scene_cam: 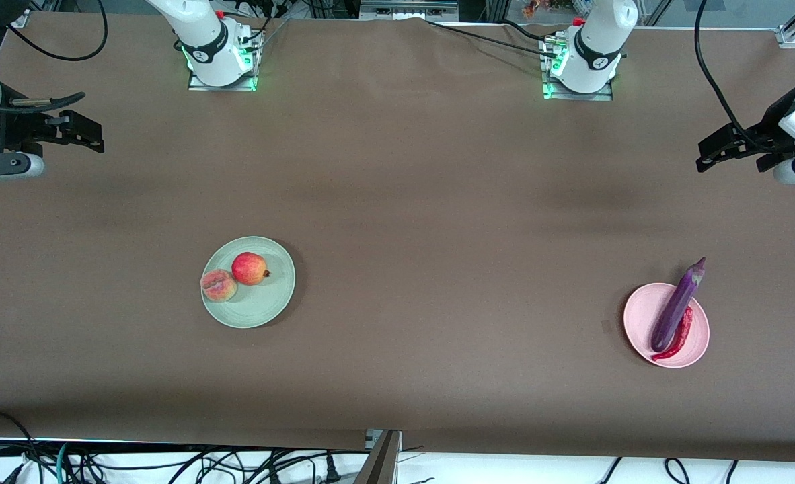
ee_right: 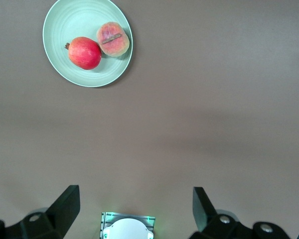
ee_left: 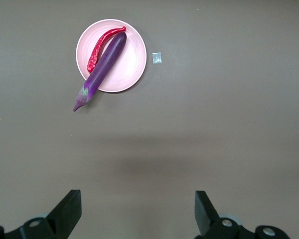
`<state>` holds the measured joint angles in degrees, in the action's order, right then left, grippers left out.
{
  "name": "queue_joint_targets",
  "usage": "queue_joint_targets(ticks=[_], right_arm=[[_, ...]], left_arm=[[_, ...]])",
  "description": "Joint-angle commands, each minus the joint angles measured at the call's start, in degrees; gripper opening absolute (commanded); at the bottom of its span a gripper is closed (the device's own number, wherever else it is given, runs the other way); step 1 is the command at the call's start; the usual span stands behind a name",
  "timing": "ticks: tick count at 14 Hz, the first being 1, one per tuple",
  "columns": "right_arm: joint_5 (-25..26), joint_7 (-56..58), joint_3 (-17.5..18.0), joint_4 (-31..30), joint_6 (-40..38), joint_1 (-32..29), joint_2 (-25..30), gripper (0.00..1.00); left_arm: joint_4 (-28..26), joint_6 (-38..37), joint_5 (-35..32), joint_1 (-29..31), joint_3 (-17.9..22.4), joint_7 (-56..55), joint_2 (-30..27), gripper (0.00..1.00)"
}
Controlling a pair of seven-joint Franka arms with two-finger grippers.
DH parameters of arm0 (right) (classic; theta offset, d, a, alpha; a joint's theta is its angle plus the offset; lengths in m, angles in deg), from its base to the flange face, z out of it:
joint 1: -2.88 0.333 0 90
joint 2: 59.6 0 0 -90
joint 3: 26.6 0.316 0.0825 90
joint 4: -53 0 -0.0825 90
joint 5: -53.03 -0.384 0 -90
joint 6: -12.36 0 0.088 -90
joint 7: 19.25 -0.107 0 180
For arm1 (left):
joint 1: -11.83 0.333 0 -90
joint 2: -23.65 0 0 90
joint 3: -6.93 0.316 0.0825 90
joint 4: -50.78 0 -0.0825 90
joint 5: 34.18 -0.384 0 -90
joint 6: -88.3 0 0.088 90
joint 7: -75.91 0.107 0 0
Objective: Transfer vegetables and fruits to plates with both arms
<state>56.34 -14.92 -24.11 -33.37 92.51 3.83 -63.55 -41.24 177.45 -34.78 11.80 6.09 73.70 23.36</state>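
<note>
A pale green plate [scene_cam: 263,306] [ee_right: 74,20] holds the fruits: a red pomegranate [scene_cam: 249,268] [ee_right: 84,53] and a fuzzy peach [scene_cam: 218,285] [ee_right: 112,40], touching each other. Toward the left arm's end, a pale pink plate [scene_cam: 639,316] [ee_left: 132,59] carries the vegetables. The purple eggplant [scene_cam: 677,306] [ee_left: 107,62] lies across it, its stem end past the rim, and the red chili pepper [scene_cam: 680,334] [ee_left: 99,47] lies alongside. My left gripper [scene_cam: 707,154] [ee_left: 138,211] hangs open and empty over bare table at its end. My right gripper [scene_cam: 95,138] [ee_right: 136,209] hangs open and empty over its own end.
A brown cloth covers the table. The arm bases [scene_cam: 219,50] [scene_cam: 586,57] stand along its edge farthest from the front camera; the right arm's base [ee_right: 127,229] shows under its gripper. A tiny pale scrap [ee_left: 157,58] lies beside the pink plate. Cables hang below the near edge.
</note>
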Motion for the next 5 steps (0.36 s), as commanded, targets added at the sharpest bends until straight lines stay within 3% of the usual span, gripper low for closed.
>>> queue_joint_targets(ticks=[1,5], right_arm=[[-0.84,-0.55,0.67,0.94,-0.16,-0.77,-0.27,1.00],[-0.84,-0.55,0.67,1.03,-0.25,-0.77,-0.27,1.00]], left_arm=[[-1.67,1.11,-1.07,0.92,-1.19,2.20,-1.21,1.00],[-1.67,1.11,-1.07,0.74,-1.01,5.29,-1.21,1.00]])
